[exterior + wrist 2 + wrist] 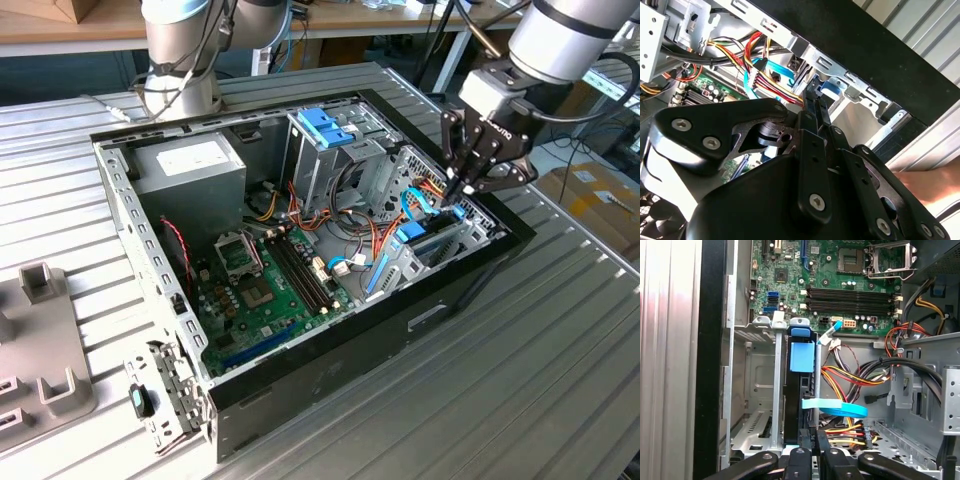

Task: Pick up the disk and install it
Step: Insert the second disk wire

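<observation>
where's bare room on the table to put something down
Bare ribbed table lies on the exterior view's right of the computer case. Its left is crowded by grey fixtures and a metal bracket. Inside, cables crowd the gripper.

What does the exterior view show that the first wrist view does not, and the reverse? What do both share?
Exterior view: the grey power supply, the blue bracket on the tall cage, and the computer case lying on the ribbed table. First wrist view: how the disk stands on edge in its bay, with the gripper shut on its near edge. Both: the green motherboard and its memory slots.
</observation>
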You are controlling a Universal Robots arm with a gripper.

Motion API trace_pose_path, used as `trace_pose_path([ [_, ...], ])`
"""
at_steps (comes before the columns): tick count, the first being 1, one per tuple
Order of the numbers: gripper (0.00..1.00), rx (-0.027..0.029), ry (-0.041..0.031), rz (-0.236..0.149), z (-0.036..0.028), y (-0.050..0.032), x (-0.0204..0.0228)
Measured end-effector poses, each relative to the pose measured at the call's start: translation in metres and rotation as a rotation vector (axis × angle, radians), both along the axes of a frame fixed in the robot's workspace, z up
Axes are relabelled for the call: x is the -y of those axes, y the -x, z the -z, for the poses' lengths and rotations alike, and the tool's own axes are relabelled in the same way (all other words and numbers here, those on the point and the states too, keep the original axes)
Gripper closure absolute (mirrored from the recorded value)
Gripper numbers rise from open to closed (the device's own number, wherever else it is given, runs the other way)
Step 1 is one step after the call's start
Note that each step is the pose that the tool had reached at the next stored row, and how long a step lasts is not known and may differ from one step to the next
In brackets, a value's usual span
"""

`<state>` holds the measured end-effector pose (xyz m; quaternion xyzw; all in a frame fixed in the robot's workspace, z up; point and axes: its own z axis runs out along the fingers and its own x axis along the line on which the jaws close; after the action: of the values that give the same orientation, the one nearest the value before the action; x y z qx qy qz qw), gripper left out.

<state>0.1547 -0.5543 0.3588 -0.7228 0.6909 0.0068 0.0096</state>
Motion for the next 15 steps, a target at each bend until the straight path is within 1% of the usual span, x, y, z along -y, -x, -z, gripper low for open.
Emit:
trace_pose_path([
  [11,0.84,0.0,-0.0001,0.0,0.0003,0.0021,0.0006],
  [13,0.84,0.0,0.0,0.0,0.0023,0.0021,0.0007],
  [15,0.84,0.0,0.0002,0.0,0.0025,0.0021,0.0007],
])
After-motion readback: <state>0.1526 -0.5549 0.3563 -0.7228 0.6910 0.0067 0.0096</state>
